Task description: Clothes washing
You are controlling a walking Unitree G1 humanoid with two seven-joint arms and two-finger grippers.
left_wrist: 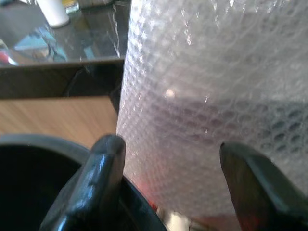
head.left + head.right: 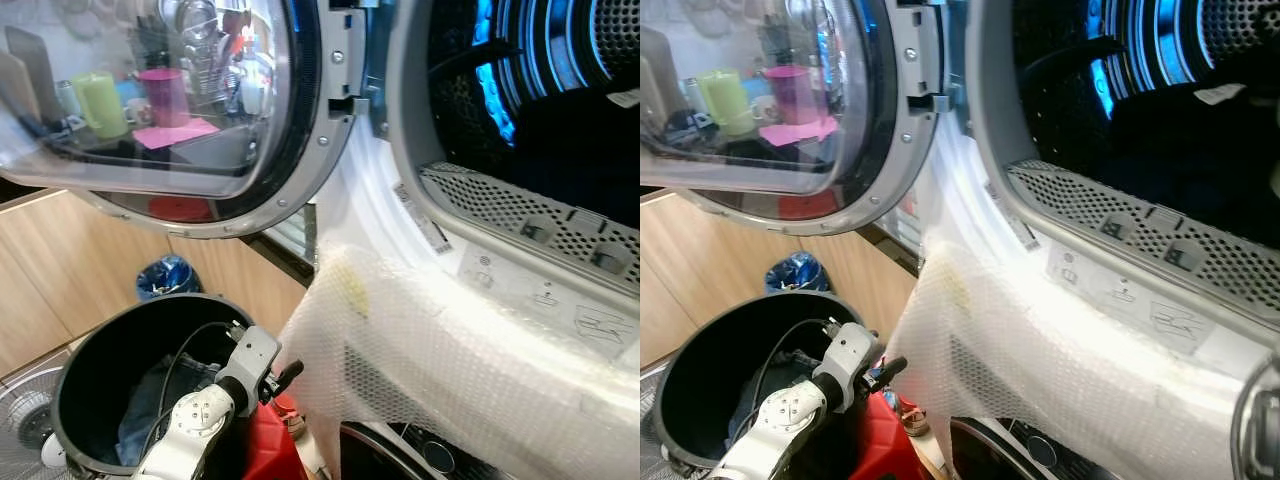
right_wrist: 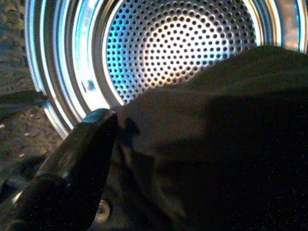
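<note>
The washing machine's round door (image 2: pixel 200 120) stands swung wide to the left, and the steel drum (image 2: pixel 560 60) holds dark clothes (image 2: pixel 1200 130). A sheet of bubble wrap (image 2: pixel 440 350) hangs over the machine's front lip. Below on the left stands a black basket (image 2: pixel 80 360) with blue denim (image 2: pixel 150 410) inside. My left gripper (image 2: pixel 288 375) is open at the basket's right rim, pointing at the bubble wrap (image 1: pixel 202 96), empty. My right gripper (image 3: pixel 168 130) is inside the drum, open. One of its fingers (image 3: pixel 72 163) shows beside a dark garment (image 3: pixel 216 144), which hides the other.
A red object (image 2: pixel 270 445) sits between the basket and the machine. A blue bag (image 2: pixel 165 275) lies by the wooden cabinets (image 2: pixel 60 280), and a fan grille (image 2: pixel 20 420) is at the bottom left. A cluttered counter shows through the door glass.
</note>
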